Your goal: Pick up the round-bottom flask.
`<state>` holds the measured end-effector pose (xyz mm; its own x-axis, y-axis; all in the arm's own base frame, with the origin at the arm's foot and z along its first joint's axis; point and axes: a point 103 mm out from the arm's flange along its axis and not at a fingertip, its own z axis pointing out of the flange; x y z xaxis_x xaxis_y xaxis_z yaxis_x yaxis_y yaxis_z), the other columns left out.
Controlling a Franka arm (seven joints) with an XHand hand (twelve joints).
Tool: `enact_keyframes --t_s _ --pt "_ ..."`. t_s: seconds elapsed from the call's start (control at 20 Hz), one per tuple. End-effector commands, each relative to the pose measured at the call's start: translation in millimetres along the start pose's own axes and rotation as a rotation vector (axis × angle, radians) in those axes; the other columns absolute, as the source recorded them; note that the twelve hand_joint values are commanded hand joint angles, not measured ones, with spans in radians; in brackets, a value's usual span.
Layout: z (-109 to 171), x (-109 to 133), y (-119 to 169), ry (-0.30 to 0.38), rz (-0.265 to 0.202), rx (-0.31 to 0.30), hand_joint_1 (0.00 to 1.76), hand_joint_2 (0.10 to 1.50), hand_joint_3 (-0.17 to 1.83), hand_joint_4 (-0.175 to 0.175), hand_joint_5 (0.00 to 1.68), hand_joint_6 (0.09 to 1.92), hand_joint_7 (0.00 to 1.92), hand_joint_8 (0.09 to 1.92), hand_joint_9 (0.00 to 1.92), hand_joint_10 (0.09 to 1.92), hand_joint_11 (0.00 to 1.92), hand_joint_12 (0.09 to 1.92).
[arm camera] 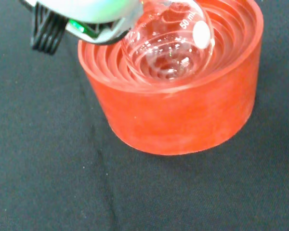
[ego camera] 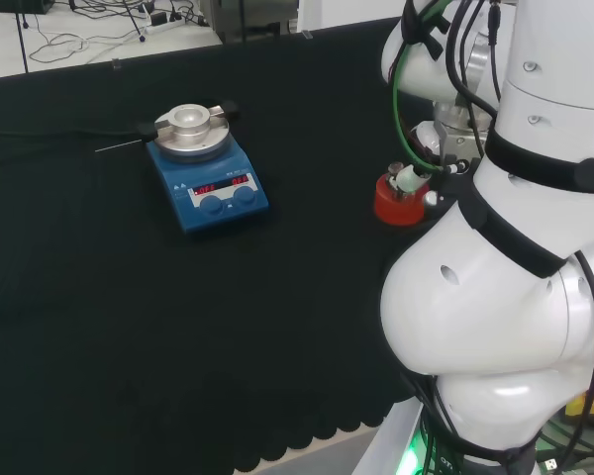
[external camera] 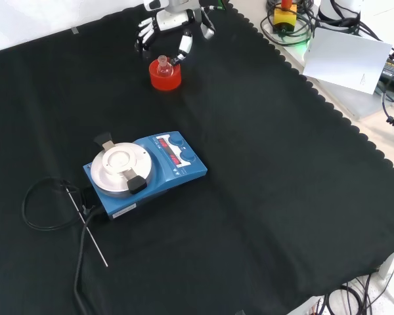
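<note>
At the far edge of the cloth in front view, flask [external camera: 163, 64] sat in its red ribbed stand [external camera: 165, 78], not yet lifted. Hand [external camera: 167, 26] hovered just above w/ fingers [external camera: 184, 46] spread, grasping nothing. Grasp & lift remained.

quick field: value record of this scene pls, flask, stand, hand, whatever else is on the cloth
flask: clear round-bottom flask, seated in its stand, looks empty
stand: red ribbed ring, far end of the cloth in the front view
hand: hand just beyond the stand in the front view, fingers spread around the flask neck, not closed on it
other: blue hotplate stirrer with cable and thin probe, apart from the stand
task state: flask not lifted
</note>
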<state>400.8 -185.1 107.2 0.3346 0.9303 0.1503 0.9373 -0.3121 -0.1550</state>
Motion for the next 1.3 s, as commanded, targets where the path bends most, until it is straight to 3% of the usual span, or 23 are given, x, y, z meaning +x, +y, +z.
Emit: enact_keyframes --t_s 0.05,0.4,0.6,1.0,1.3 --pt "1.5 16.7 0.0 -0.017 -0.004 -0.011 0.90 0.58 0.64 -0.073 0.52 0.78 0.29 0.73 0.49 0.69 0.10 1.43" --pt "4.6 -0.3 4.3 -0.012 -0.010 -0.010 0.91 0.59 0.64 -0.073 0.62 0.81 0.30 0.74 0.50 0.70 0.11 1.43" --pt "5.7 15.7 3.0 -0.032 -0.002 -0.017 0.92 0.60 0.63 -0.073 0.69 0.80 0.31 0.74 0.51 0.70 0.12 1.43" --pt "3.9 -2.7 3.5 -0.017 -0.003 -0.029 0.93 0.62 0.63 -0.076 0.76 0.81 0.32 0.74 0.53 0.69 0.13 1.42" --pt "3.5 -3.7 3.8 -0.021 -0.011 -0.059 0.94 0.64 0.64 -0.078 0.88 0.80 0.35 0.74 0.56 0.68 0.17 1.40"
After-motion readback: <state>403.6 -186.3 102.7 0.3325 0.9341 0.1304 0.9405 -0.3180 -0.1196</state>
